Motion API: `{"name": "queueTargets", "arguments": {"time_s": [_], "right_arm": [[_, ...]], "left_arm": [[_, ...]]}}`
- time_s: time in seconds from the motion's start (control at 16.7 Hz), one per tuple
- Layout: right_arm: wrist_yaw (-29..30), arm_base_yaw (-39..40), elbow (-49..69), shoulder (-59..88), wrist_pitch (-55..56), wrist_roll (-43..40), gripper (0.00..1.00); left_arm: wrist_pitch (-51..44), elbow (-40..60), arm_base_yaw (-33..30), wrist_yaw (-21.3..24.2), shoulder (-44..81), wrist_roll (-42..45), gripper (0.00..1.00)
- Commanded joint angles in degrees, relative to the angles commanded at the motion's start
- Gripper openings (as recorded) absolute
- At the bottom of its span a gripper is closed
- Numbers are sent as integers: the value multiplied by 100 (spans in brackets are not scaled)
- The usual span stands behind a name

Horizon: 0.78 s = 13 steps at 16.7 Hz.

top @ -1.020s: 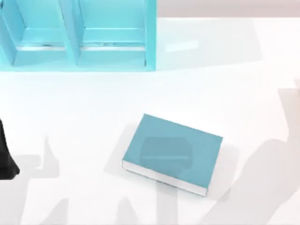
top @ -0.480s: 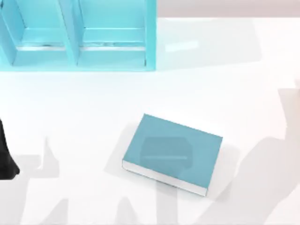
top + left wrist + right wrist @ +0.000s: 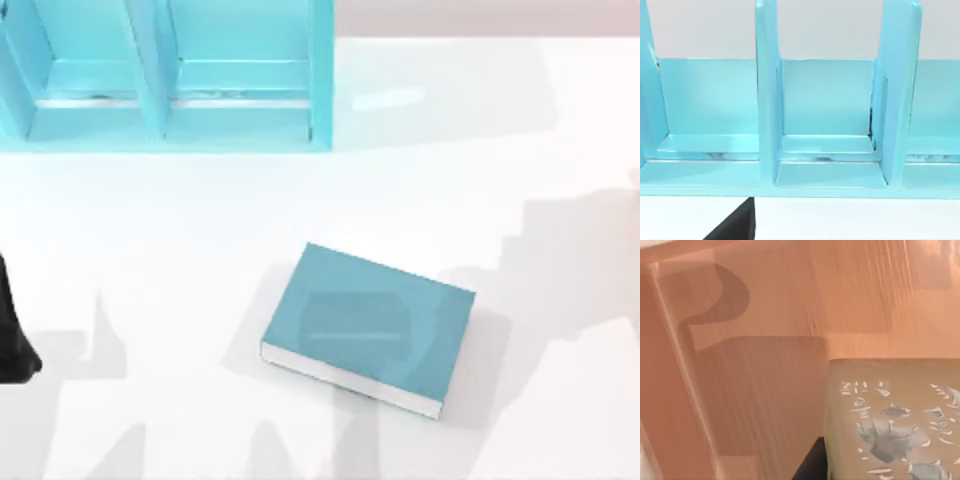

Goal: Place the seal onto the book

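Roughly, by size: white table (image 3: 180, 230) first, w/ a big teal open-compartment shelf (image 3: 165, 75) across the upper left of the top view. Left wrist view faces that shelf's dividers straight on.

Thick teal-blue book w/ white page edges (image 3: 365, 325) lies flat, rotated a bit, centre-lower part of the top view, cover bare.

Left arm (image 3: 12, 340), dark, sits at the left edge, mid-lower, looks parked. Can't tell its pincer state.

Right wrist view: tan-brown wood-grain surfaces very close up, plus a paler block face w/ grey-white flecks (image 3: 892, 420) at lower right. Probably the seal, not certain. Can't tell right pincer opening or whether it grips anything.

Judgement: carry/approach stage. To do it well: bring seal over cover middle, well in from edges, keep it upright, lower till it touches, release only then.
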Motion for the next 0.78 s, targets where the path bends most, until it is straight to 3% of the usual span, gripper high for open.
{"name": "queueTargets", "arguments": {"time_s": [0.24, 0.6, 0.78], "right_arm": [[26, 356, 108, -372, -563, 327, 0], [213, 1715, 182, -1013, -1832, 536, 0], [318, 1907, 267, -1108, -2015, 533, 0]], "left_arm": [[0, 0, 0, 0, 0, 0, 100], [0, 0, 0, 0, 0, 0, 100], [0, 0, 0, 0, 0, 0, 100]]}}
